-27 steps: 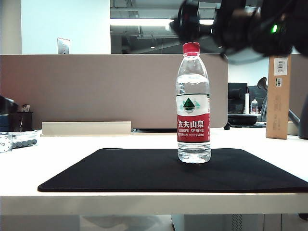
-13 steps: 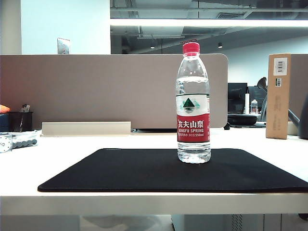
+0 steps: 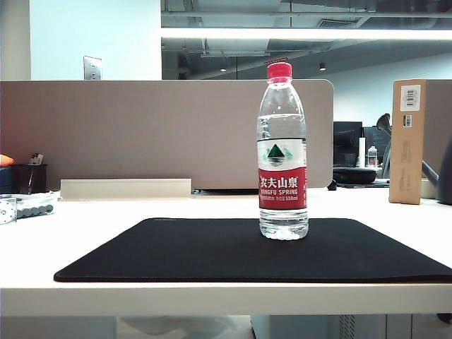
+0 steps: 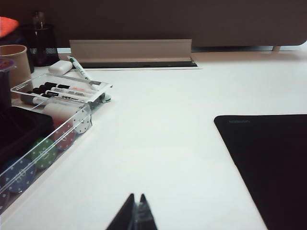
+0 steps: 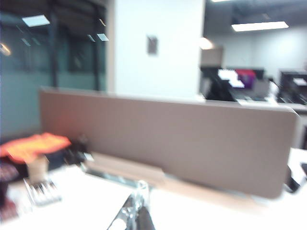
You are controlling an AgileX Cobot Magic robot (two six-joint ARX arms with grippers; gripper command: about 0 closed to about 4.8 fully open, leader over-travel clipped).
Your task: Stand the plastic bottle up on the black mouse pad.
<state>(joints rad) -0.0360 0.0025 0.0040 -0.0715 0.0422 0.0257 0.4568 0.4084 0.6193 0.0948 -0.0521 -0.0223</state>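
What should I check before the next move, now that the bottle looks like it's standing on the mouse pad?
1. plastic bottle upright: ok.
2. Bottle base fully on the black mouse pad: ok.
3. Red cap on: ok.
4. Left hand shut, holding nothing, low over the bare table beside the pad: ok.
5. Right hand shut, away from the bottle: ok.
6. Both arms out of the exterior view: ok.

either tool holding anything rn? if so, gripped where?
Nothing is held. The left tool and right tool are both shut on nothing, away from the plastic bottle, which stands free on the black mouse pad.
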